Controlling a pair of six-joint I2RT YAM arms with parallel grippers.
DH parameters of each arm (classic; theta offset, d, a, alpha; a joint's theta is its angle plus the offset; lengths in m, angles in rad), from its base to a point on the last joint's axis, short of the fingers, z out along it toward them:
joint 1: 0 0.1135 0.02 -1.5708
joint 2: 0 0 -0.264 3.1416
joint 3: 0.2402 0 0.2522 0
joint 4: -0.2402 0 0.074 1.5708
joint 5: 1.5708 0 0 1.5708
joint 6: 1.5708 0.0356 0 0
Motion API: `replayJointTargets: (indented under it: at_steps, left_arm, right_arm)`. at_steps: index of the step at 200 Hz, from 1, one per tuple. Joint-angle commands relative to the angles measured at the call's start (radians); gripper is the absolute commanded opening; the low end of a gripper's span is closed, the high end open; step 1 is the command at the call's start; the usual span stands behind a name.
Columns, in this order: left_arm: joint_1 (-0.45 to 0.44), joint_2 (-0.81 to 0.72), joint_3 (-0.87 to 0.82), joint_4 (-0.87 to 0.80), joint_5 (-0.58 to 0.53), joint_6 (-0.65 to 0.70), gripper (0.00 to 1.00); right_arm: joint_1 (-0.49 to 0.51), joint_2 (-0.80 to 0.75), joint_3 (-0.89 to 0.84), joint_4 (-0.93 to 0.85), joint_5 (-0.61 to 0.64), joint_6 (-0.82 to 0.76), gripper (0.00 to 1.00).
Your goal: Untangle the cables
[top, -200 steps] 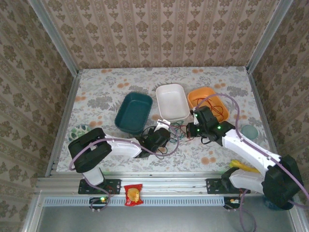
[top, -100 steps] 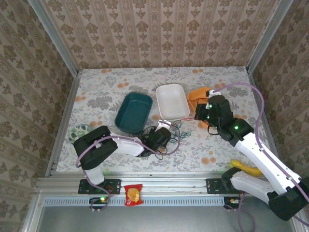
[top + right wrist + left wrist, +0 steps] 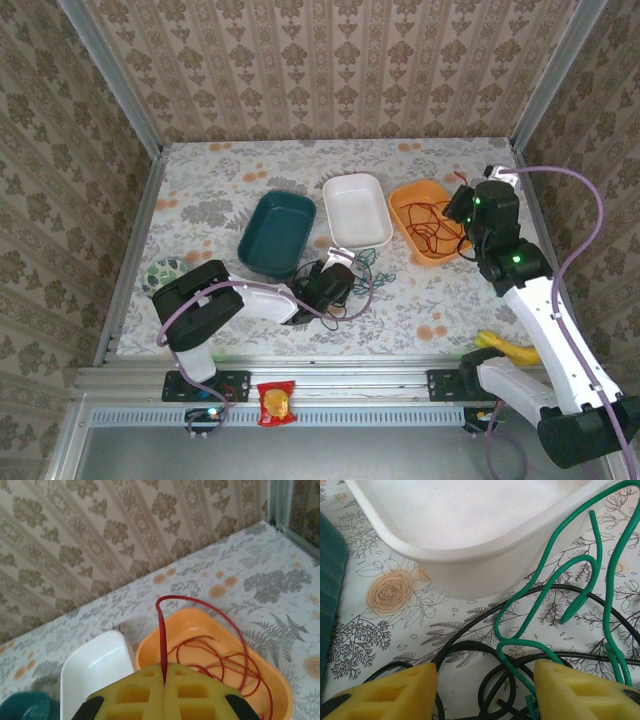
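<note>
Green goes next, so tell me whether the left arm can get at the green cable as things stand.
Probably yes. The left pincer stands open over the green cable, which runs between its fingers beside the white tray. Loops of black cable cross it, so they may get pinched too.

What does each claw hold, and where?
Right claw pinches the red cable on a stretch looping up from the orange bin. Left claw stands open over the black cable and green cable, holding nothing.

Shows the left gripper parted above a black cable and green cable. Looks onto a white tray just beyond.
</note>
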Motion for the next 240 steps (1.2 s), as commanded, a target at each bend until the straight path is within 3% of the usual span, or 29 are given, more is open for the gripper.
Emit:
replayJointTargets:
  at_steps: [1, 62, 105, 133, 171, 198, 240]
  left_arm:
    - [0.009, -0.012, -0.013, 0.009, -0.008, -0.007, 0.55]
    - [0.007, -0.018, -0.017, 0.009, -0.013, -0.007, 0.56]
    - [0.008, -0.018, -0.016, 0.006, -0.016, -0.008, 0.57]
    - [0.008, -0.019, -0.016, 0.003, -0.019, -0.007, 0.58]
    - [0.007, -0.015, -0.011, -0.002, -0.017, -0.009, 0.58]
    - [0.008, -0.005, 0.004, -0.011, -0.008, -0.004, 0.58]
    - [0.007, -0.002, 0.007, -0.013, -0.007, -0.002, 0.59]
  right_arm:
    - [-0.023, 0.044, -0.004, 0.085, 0.05, 0.013, 0.0]
    - [-0.033, 0.216, -0.056, 0.149, -0.016, -0.025, 0.0]
    - [-0.04, 0.282, -0.102, 0.16, -0.03, 0.051, 0.0]
    - [-0.073, 0.258, -0.13, 0.166, -0.027, 0.113, 0.0]
    - [-0.123, 0.129, -0.146, 0.281, -0.161, 0.113, 0.0]
    - [-0.143, 0.094, -0.073, 0.257, -0.225, 0.091, 0.0]
    - [-0.164, 0.117, -0.015, 0.246, -0.173, 0.076, 0.0]
